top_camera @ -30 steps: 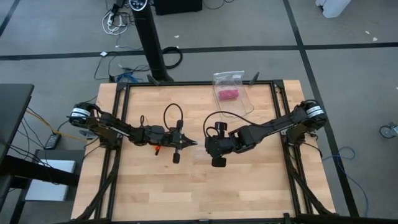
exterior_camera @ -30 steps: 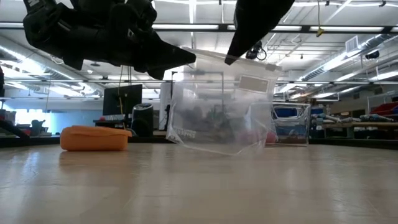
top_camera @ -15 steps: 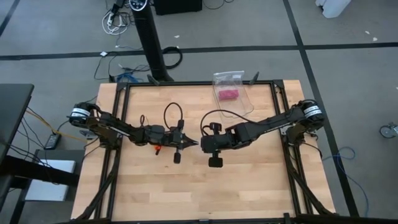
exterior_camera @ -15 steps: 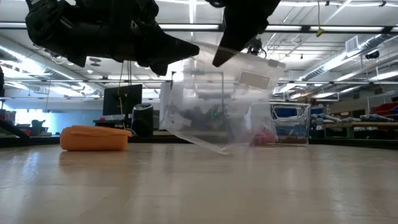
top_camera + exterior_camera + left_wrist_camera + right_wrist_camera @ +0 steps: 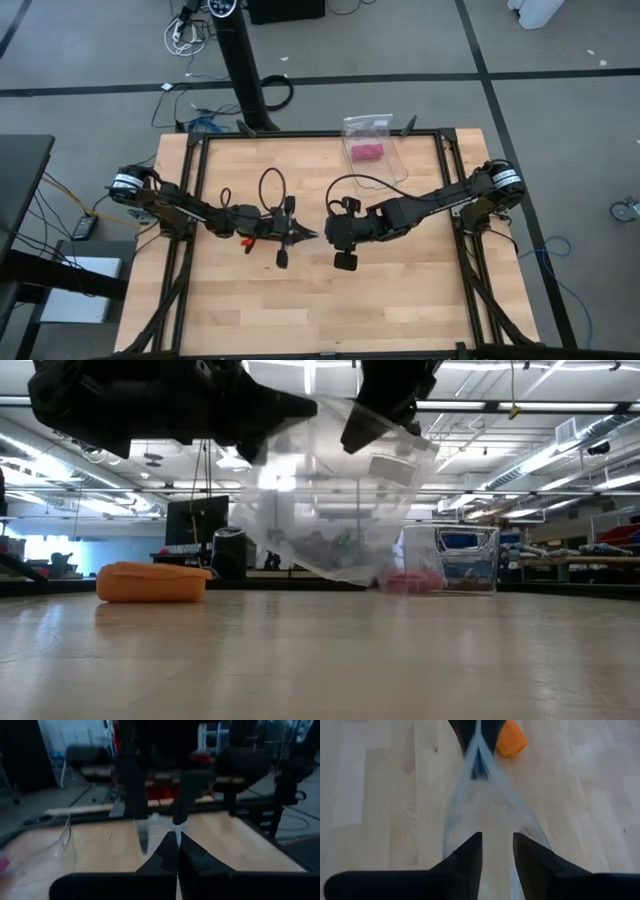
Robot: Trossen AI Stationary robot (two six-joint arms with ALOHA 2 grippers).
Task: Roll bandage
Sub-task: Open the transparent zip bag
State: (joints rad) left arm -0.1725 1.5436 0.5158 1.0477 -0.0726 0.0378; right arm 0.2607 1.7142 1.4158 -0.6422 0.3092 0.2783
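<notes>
The orange bandage (image 5: pixel 152 582) lies on the table as a compact roll, seen beneath my left arm in the high view (image 5: pixel 250 241) and beyond the bag in the right wrist view (image 5: pixel 511 741). No gripper touches it. Between the two grippers at the table's middle hangs a clear plastic bag (image 5: pixel 330 500). My left gripper (image 5: pixel 312 235) is shut on one end of the bag. My right gripper (image 5: pixel 497 845) stands open at the bag's other end (image 5: pixel 485 805), with plastic running between its fingers; whether they touch it I cannot tell. My left gripper pinches a bunched bit of the bag's edge (image 5: pixel 177 827) between its two shut fingers, which point level toward the table's right. The bag hangs below and beyond the fingertips, its lower part close above the table.
A second clear bag (image 5: pixel 372 140) holding a small pink bundle (image 5: pixel 366 152) lies at the table's far edge. Bare wood stretches across the near half of the table (image 5: pixel 320 310). The black frame rails (image 5: pixel 190 250) run along both sides.
The clear bag has tipped and swung in the low view: the end at my left gripper has risen, and its lower edge has lifted a little off the table. The bandage roll has stayed where it was.
</notes>
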